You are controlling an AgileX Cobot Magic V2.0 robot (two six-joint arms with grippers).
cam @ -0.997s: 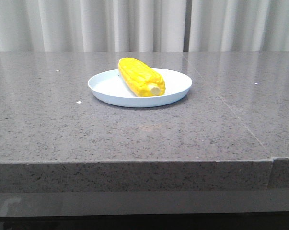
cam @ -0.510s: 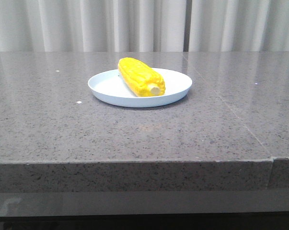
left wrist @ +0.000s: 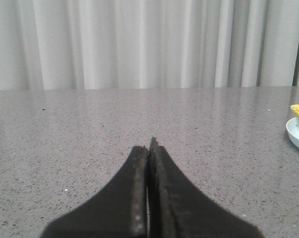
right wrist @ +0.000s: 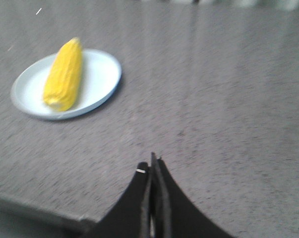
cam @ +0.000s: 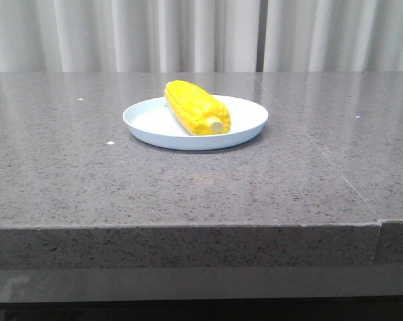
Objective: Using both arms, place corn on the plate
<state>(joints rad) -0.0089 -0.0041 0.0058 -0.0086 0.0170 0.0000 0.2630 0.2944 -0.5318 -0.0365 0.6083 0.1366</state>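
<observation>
Yellow corn (cam: 196, 107) lies on the plate (cam: 248, 119) at upper centre of the front view, stub toward the camera; corn and plate sit exactly as in the earlier frames, and no arm shows here. In the left wrist view the left gripper (left wrist: 149, 146) has its fingers pressed together, empty (corn and plate peek in at the right edge). In the blurred right wrist view the right gripper (right wrist: 152, 163) is likewise closed on nothing, with corn (right wrist: 65, 74) on the plate (right wrist: 102, 74) at upper left.
</observation>
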